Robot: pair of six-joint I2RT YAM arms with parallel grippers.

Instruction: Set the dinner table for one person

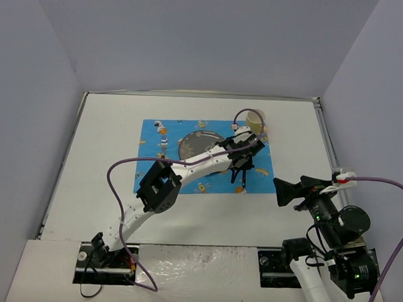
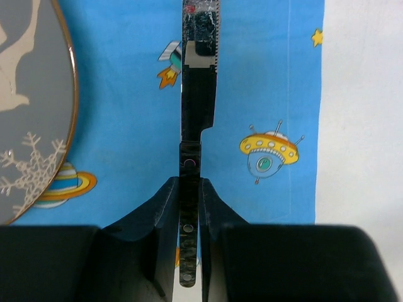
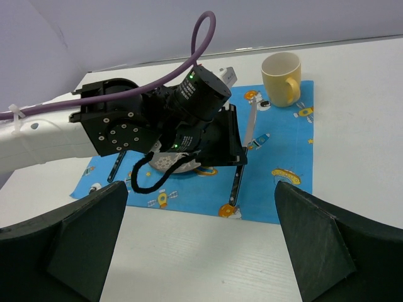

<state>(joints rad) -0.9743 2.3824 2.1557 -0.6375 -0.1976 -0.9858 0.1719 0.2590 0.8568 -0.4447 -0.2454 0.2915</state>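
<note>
The white dinner table (image 1: pixel 106 193) carries a blue space-print placemat (image 1: pixel 149 132). On the mat lie a grey plate (image 1: pixel 192 145) and a fork (image 1: pixel 163 144) left of it, with a yellow cup (image 1: pixel 256 120) at the far right corner. My left gripper (image 1: pixel 241 167) is over the mat right of the plate. In the left wrist view it (image 2: pixel 191 182) is shut on the black handle of a knife (image 2: pixel 198 107), blade pointing away, parallel to the plate (image 2: pixel 31 113). My right gripper (image 1: pixel 280 191) is open and empty off the mat's right near corner.
The right wrist view shows the left arm (image 3: pixel 157 119) over the plate, the knife (image 3: pixel 237 182), the cup (image 3: pixel 281 74), the fork (image 3: pixel 116 167) and bare table (image 3: pixel 189 251) in front of the mat. Grey walls enclose the table on three sides.
</note>
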